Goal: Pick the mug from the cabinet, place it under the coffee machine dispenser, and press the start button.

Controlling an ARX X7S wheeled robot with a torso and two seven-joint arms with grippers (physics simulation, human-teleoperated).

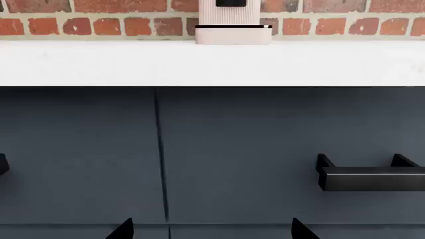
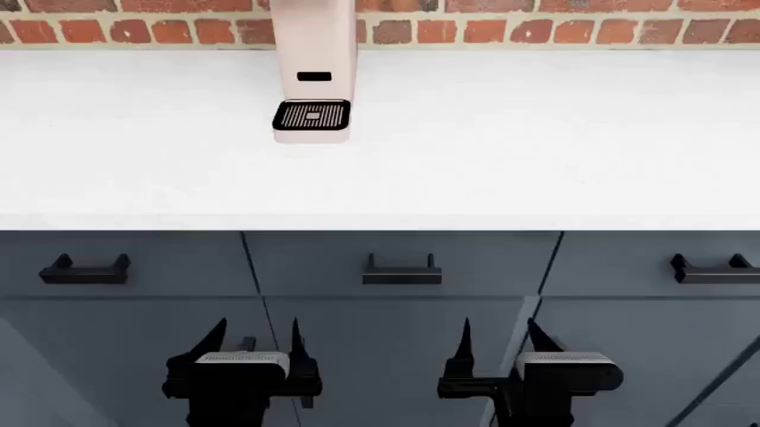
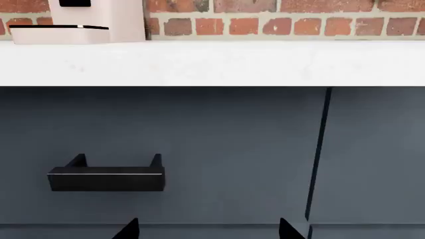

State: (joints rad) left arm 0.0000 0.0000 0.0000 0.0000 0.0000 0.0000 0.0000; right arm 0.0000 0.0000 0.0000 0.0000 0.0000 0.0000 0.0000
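The pale pink-beige coffee machine [image 2: 313, 62] stands at the back of the white counter [image 2: 499, 133], against the brick wall, with its black slotted drip tray [image 2: 312, 116] in front. It also shows in the left wrist view [image 1: 232, 25] and the right wrist view [image 3: 86, 22]. The yellow mug is out of view. My left gripper [image 2: 253, 342] and right gripper [image 2: 497, 342] are both open and empty, held low in front of the dark drawer fronts. Their fingertips [image 1: 123, 230] [image 3: 129, 230] point at the cabinets.
Dark blue-grey drawer fronts run under the counter, with black bar handles at left [image 2: 84, 269], middle [image 2: 401, 270] and right [image 2: 713, 269]. The middle handle shows in both wrist views [image 1: 369, 174] [image 3: 106, 175]. A red brick wall [image 2: 570, 27] backs the counter.
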